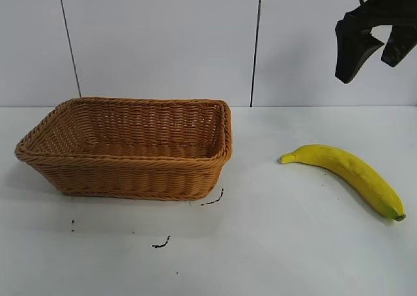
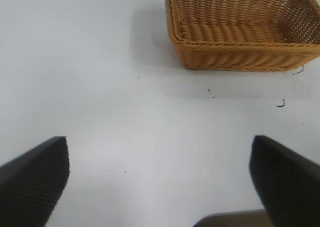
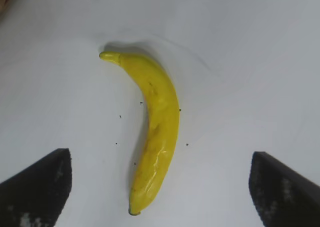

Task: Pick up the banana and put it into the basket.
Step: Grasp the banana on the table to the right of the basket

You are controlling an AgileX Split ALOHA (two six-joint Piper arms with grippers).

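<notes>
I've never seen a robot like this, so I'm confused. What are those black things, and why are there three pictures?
They show one moment from three cameras. One camera stands outside and faces the table. There you see a woven basket, a yellow banana lying to its right, and high above the banana the right gripper, the robot's black hand. The other two cameras ride on the robot's wrists and look down. The black shapes at their lower corners are jaws. The right one looks at the banana, the left gripper at bare table near the basket. Both stand wide open. Nothing is held, and the basket is empty.
</notes>
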